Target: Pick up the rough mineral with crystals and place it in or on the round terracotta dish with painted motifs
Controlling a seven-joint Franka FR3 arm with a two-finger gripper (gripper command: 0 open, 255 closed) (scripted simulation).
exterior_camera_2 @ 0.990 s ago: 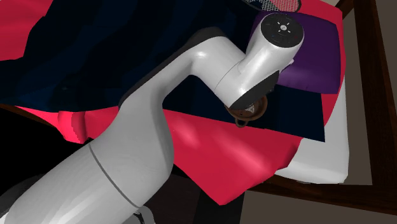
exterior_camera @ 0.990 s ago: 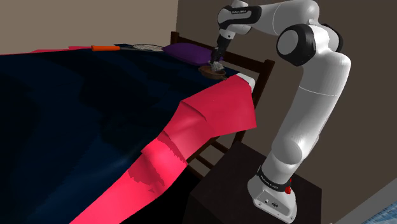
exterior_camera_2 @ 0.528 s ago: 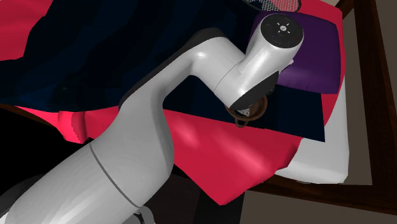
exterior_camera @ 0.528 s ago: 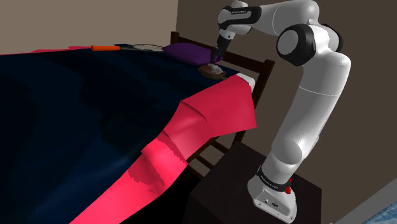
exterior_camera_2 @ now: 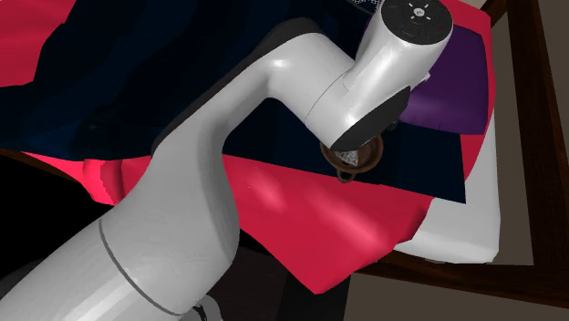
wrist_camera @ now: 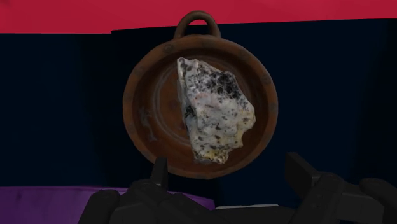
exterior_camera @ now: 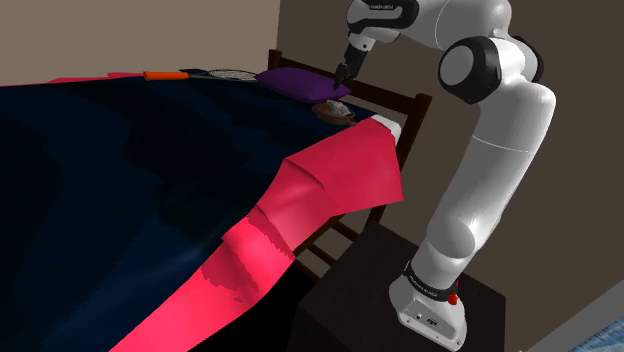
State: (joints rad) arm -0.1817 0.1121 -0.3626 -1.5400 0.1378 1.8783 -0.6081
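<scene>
The rough whitish mineral with dark speckles (wrist_camera: 213, 111) lies inside the round brown dish with a loop handle (wrist_camera: 141, 108). The black tool (wrist_camera: 229, 173) hangs above it, fingers apart and gripping nothing. In the shoulder view the tool is at the dish's 1 o'clock and a purple pillow (exterior_camera: 288, 79) at its 10 o'clock, the latter on the navy-covered bed (exterior_camera: 150, 150).

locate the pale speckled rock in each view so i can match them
Shoulder view: the rock lies in the brown dish near the bed's far corner.
Second exterior view: the rock peeks out under the arm, right of centre.
Wrist view: the rock lies mid-picture, in the dish.
Shared landmark: the purple cushion beside the dish.
</scene>
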